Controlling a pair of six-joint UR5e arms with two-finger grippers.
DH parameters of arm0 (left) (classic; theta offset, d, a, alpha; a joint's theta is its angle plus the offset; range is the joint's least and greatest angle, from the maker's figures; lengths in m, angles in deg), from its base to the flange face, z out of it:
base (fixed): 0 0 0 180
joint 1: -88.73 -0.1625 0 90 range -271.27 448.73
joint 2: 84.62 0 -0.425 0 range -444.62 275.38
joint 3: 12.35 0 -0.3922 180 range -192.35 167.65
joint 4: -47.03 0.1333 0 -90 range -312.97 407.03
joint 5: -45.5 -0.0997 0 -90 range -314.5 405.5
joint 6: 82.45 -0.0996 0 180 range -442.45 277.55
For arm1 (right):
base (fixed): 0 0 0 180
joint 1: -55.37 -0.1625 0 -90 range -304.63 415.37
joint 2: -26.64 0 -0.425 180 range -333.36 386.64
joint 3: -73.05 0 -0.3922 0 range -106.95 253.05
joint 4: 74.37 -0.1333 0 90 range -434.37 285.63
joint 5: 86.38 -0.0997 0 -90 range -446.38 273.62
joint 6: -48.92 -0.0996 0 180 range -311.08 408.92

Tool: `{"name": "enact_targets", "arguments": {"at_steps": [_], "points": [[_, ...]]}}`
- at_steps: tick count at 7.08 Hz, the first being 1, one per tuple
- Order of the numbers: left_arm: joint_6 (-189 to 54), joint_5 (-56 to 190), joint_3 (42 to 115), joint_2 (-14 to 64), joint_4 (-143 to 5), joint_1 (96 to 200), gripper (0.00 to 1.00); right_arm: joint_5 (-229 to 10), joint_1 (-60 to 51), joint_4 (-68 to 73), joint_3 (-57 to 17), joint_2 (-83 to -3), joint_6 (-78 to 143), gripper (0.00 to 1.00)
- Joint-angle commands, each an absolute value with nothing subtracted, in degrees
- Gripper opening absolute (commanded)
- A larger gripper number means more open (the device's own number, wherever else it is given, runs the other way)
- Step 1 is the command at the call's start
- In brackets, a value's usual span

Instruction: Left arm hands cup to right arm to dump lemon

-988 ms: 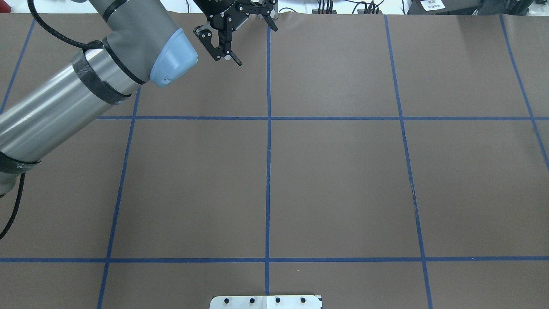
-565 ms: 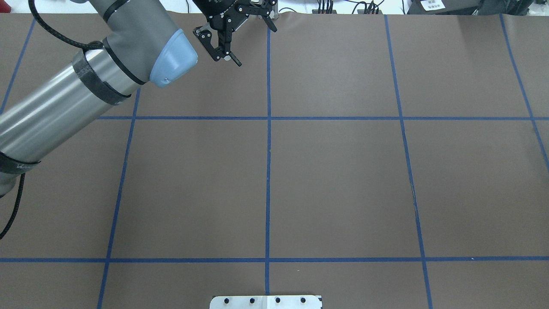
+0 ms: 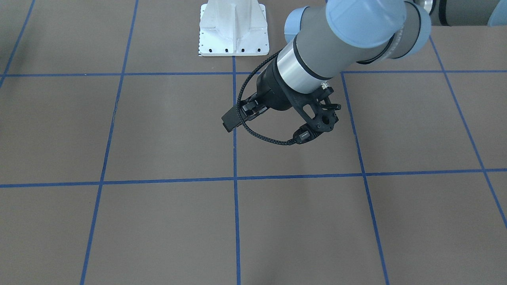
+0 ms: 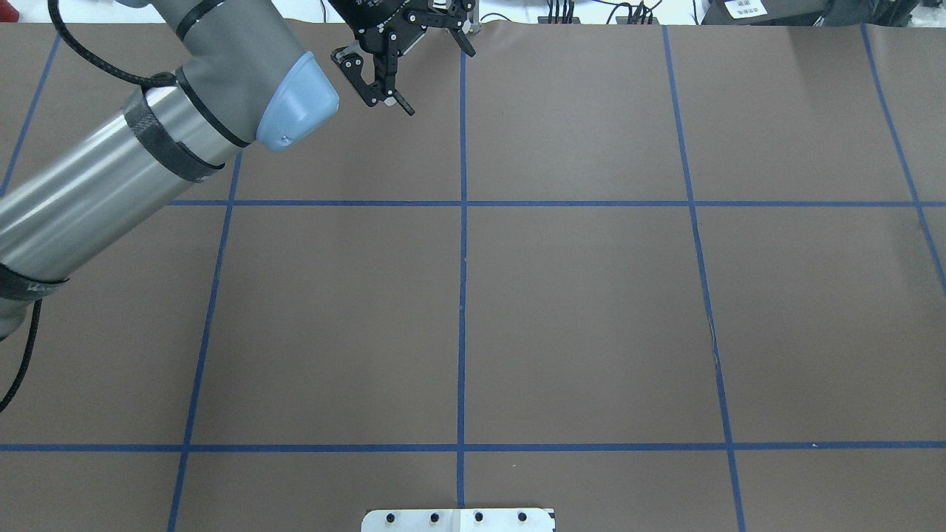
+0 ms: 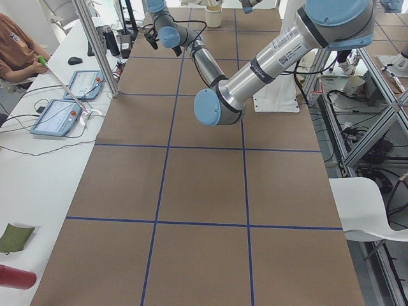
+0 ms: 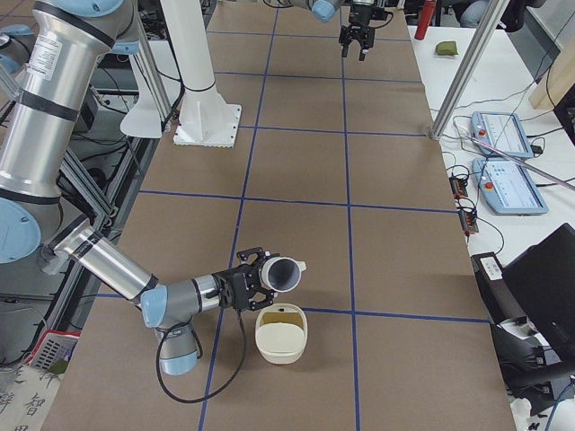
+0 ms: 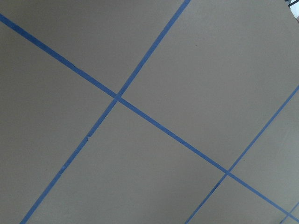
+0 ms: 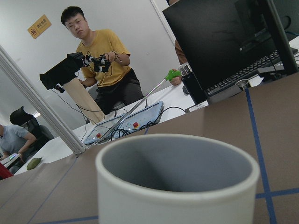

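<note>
My left arm (image 4: 148,155) reaches to the table's far edge. Its gripper (image 4: 437,81) is open and empty above the brown mat. It shows small and far in the exterior right view (image 6: 360,49). The black holed wrist bracket (image 3: 319,114) shows in the front-facing view. My right arm's gripper (image 6: 252,283) shows only in the exterior right view, at the white cup (image 6: 286,272). It is holding the cup. The cup lies tipped on its side above a cream bowl (image 6: 280,339). A dull yellow-green patch (image 6: 286,312) lies in the bowl; I cannot tell if it is the lemon. The cup's grey inside (image 8: 177,163) shows no lemon.
The white base plate (image 4: 458,519) stands at the table's near edge, also in the front-facing view (image 3: 233,35). Aluminium posts (image 6: 472,63), tablets (image 6: 503,135) and seated operators (image 8: 100,56) line the far side. Blue tape (image 4: 462,295) marks a grid.
My left gripper has not moved and stays open. Nothing has moved in the overhead view.
</note>
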State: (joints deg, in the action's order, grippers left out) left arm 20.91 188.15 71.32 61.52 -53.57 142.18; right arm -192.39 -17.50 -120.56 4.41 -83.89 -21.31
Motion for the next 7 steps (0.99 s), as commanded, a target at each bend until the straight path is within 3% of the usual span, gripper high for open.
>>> {"name": "enact_targets", "arguments": {"at_steps": [1,3,4,7], "points": [[20.9,188.1,71.3,61.4,-53.7,142.2,1.00,-201.1,-25.3,-99.9,-11.0,-83.4,-16.8,0.00],[20.7,186.8,71.5,61.3,-53.8,142.2,1.00,-202.0,-25.9,-78.5,-25.0,-82.8,-5.8,0.00],[20.7,186.7,71.4,61.0,-53.8,142.3,1.00,-201.7,-25.9,-70.6,-28.6,-80.6,-1.7,0.00],[20.6,186.4,71.3,60.9,-53.7,142.3,1.00,-198.6,-23.9,-52.1,-29.1,-68.4,8.6,0.00]]}}
